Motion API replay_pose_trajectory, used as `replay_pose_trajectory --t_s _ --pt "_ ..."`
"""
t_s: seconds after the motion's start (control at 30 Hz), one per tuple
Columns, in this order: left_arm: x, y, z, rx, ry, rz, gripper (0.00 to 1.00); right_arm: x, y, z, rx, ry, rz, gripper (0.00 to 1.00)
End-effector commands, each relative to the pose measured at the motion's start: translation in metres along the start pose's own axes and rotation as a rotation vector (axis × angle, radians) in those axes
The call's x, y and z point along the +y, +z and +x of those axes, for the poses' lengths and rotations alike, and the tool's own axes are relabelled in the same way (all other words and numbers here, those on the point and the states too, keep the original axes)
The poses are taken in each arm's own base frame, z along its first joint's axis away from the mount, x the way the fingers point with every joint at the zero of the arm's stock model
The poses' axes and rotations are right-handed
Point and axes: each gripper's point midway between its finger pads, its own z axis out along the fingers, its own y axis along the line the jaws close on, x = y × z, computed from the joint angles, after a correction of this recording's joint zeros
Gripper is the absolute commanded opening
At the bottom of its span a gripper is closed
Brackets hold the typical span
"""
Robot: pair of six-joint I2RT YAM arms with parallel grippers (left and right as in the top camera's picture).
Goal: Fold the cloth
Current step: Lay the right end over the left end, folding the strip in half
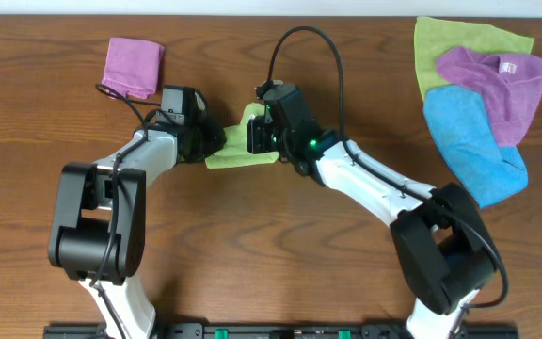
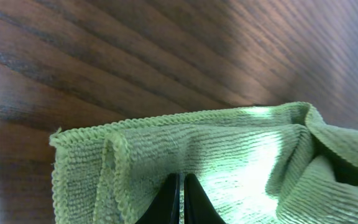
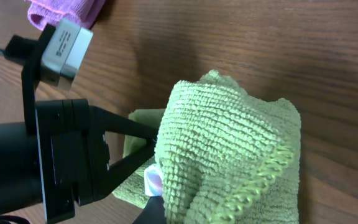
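Note:
The lime-green cloth (image 1: 238,153) lies bunched into a small shape on the wooden table, between my two grippers. My left gripper (image 1: 215,141) is at its left end. In the left wrist view its black fingers (image 2: 180,198) are shut on the cloth (image 2: 229,155), pinching a layer near a folded hem. My right gripper (image 1: 256,137) is at the cloth's top right. In the right wrist view a thick fold of the cloth (image 3: 229,143) is lifted and drapes over its fingers (image 3: 163,210), hiding most of them. The small white tag (image 3: 152,179) shows beside the fold.
A folded purple cloth (image 1: 134,66) lies at the back left, just behind the left arm. At the back right is a pile: a duller yellow-green cloth (image 1: 450,42), a purple cloth (image 1: 497,80) and a blue cloth (image 1: 473,141).

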Motion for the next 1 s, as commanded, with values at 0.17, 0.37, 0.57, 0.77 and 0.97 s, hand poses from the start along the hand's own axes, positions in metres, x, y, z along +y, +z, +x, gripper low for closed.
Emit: replay_pose_trajectory --t_s 0.17,0.37,0.57,0.77,0.97 --pt "-0.022 -0.029 -0.017 -0.065 0.065 0.039 0.06 0.003 0.02 0.015 0.036 -0.049 0.014 0.01" --pt "-0.02 -0.049 -0.021 -0.101 0.085 -0.006 0.06 0.01 0.021 0.013 0.019 -0.075 -0.005 0.01" --pt "-0.012 -0.076 -0.036 -0.164 0.083 -0.038 0.06 0.021 0.022 0.013 0.005 -0.094 -0.024 0.01" --pt "-0.002 -0.088 -0.039 -0.17 0.057 -0.056 0.06 0.027 0.022 0.004 -0.041 -0.105 -0.027 0.01" --pt "-0.002 -0.091 -0.038 -0.168 0.055 -0.06 0.06 0.025 0.023 0.002 -0.057 -0.106 -0.009 0.01"
